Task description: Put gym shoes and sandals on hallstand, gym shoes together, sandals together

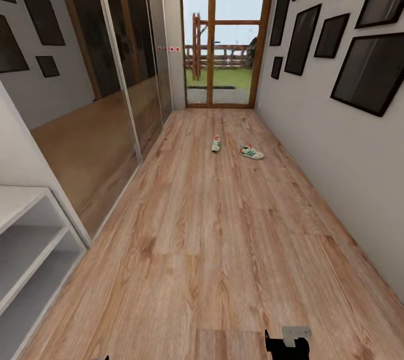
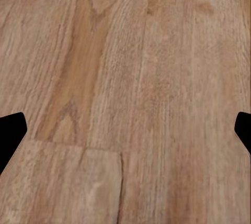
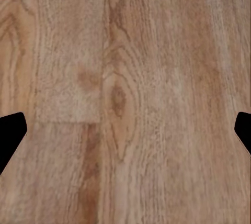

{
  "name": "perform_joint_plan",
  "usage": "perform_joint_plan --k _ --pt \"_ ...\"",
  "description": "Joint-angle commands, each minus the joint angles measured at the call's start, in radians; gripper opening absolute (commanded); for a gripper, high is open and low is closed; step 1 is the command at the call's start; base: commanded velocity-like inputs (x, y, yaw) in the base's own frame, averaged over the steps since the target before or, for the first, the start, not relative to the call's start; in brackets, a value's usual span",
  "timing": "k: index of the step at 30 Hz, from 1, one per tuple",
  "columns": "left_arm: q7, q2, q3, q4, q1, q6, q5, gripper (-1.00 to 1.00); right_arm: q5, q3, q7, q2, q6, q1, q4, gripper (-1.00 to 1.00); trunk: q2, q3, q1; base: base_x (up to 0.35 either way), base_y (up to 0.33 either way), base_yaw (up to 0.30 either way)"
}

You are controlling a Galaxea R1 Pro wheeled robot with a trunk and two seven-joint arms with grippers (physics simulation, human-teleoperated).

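Observation:
Two gym shoes lie far down the corridor floor, cream-white with green stripes. One gym shoe points along the corridor; the other gym shoe lies a little to its right, turned sideways. The sandals are out of view. The hallstand, pale grey with open shelves, stands at the near left. My left gripper and my right gripper both hang open over bare planks, fingertips wide apart with nothing between them. Part of my right arm shows at the near edge.
Mirrored sliding wardrobe doors line the left wall. Dark picture frames hang on the right wall. A glazed wooden door closes the corridor's far end. Open floor stretches between me and the shoes.

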Motion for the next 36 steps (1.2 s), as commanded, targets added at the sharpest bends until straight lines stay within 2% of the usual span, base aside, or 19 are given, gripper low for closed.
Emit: perform_joint_plan --k 1,17,36 --pt "-0.009 -0.001 0.008 0.001 -0.001 -0.002 -0.002 1.0 0.007 0.001 -0.006 0.0 -0.001 -0.001 0.001 1.0 0.0 -0.001 0.0 0.338 0.0 0.0" --pt "-0.009 -0.001 0.008 0.001 -0.001 -0.002 -0.002 1.0 0.007 0.001 -0.006 0.0 -0.001 -0.001 0.001 1.0 0.0 -0.001 0.0 0.338 0.002 0.0" --pt "-0.009 -0.001 0.008 0.001 -0.001 -0.001 -0.002 1.0 0.008 0.001 -0.006 0.0 -0.001 -0.001 0.001 1.0 0.0 -0.001 0.0 0.337 0.068 0.0"
